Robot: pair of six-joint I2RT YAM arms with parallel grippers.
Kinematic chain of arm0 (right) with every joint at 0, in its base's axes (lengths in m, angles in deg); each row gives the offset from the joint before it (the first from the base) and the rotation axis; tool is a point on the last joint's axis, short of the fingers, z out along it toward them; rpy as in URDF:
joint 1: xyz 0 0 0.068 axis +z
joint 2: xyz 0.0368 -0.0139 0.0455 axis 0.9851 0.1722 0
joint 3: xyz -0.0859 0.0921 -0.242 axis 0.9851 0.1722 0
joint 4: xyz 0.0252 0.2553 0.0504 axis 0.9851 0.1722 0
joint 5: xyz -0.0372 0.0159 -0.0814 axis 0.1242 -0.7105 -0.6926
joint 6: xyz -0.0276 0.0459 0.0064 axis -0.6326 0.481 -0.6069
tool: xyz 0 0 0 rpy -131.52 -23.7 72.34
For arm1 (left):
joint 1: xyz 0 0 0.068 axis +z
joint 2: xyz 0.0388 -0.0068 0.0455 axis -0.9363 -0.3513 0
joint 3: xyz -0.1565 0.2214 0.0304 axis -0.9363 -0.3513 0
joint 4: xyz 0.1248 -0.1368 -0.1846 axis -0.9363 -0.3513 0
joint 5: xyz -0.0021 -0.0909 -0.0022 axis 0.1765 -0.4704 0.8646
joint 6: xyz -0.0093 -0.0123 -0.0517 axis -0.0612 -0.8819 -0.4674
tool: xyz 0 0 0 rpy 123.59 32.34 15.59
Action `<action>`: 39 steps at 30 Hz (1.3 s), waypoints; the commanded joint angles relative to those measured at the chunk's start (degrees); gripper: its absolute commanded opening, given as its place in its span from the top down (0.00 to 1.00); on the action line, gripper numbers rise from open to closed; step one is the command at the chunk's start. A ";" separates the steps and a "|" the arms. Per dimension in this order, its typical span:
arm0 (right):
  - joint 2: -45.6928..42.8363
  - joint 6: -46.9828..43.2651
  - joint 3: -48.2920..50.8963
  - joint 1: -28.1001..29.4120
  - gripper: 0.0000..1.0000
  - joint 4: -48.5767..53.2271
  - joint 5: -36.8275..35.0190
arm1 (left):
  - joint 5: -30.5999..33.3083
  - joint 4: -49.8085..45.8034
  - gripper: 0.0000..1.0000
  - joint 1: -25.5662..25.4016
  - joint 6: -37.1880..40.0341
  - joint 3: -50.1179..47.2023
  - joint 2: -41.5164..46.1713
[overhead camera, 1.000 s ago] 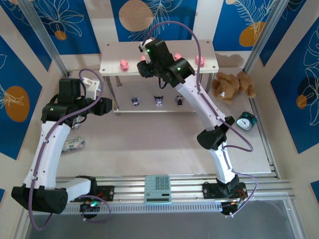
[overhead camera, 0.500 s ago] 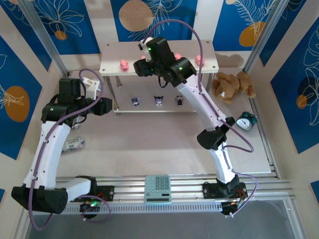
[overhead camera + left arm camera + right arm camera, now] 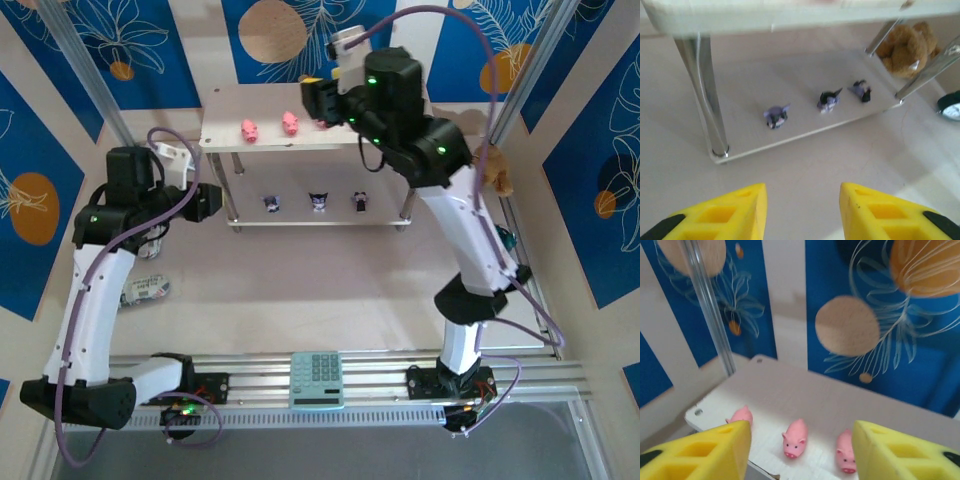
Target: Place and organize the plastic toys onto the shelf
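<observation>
L jaws released, empty, over tabletop [image 3: 805, 165] just short of shelf [image 3: 225, 118] lower level [image 3: 740, 85] carrying 3 dark purple figurines [image 3: 828, 100] in a row; R jaws released, empty, above shelf top w/ 3 pink pigs [image 3: 795, 437] in a row.

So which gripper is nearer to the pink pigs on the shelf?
Right: the right gripper hangs above the pigs; the left gripper is lower, left of the shelf.

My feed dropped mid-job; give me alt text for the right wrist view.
Three pink pigs stand in a row on the shelf top, seen between the open end effector's yellow fingers. A blue patterned wall rises behind.
</observation>
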 commanded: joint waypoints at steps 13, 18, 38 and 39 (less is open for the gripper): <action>-14.57 -0.10 21.00 -1.98 0.54 -0.65 -6.07 | 2.25 0.92 0.78 -5.81 -1.01 20.92 -14.89; -17.69 1.35 25.43 -3.61 0.54 -1.63 -4.87 | 1.58 -0.26 0.78 -7.21 -1.39 26.00 -19.07; -23.55 3.41 32.58 -8.20 0.54 -3.76 -1.20 | 6.73 -8.26 0.82 -9.84 1.10 36.67 -28.60; -23.69 3.49 32.71 -8.39 0.54 -3.82 -1.06 | 7.13 -8.52 0.82 -10.02 1.28 37.40 -29.05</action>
